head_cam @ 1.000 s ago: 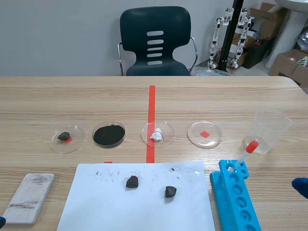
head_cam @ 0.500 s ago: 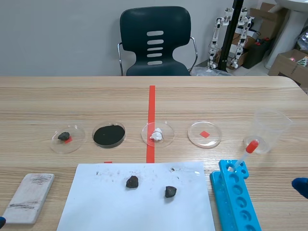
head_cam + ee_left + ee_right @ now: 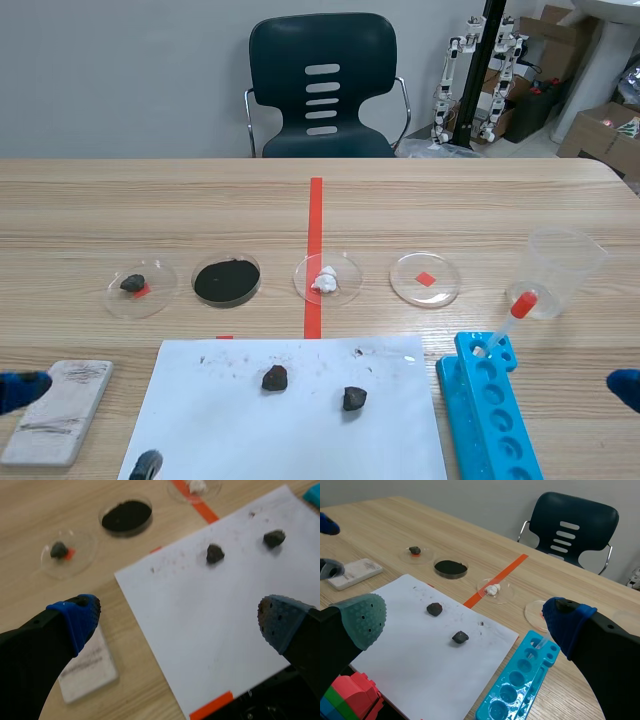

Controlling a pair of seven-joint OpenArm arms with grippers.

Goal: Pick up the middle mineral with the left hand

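A small, dark grey, lumpy mineral (image 3: 274, 377) lies on a white paper sheet (image 3: 230, 430) on the wooden surface (image 3: 100, 210). It sits between a second stone (image 3: 354, 398) and a dish (image 3: 158, 296). The left pincer (image 3: 177, 617) hovers spread wide and empty, with the mineral ahead of it.

On left gripper (image 3: 177, 622): 2 thick matte-black fingers (image 3: 30, 655), rounded shells; bright blue pad (image 3: 75, 617) wrapped over one tip, duller blue-grey pad (image 3: 280, 620) w/ small dark dots on the other. On right gripper (image 3: 465, 617): same chunky black build; grey-green pad (image 3: 362, 615), dome-shaped & dotted, plus a deep blue pad (image 3: 567, 620) fitted like a cap. Each finger widens toward its base, surface smooth.
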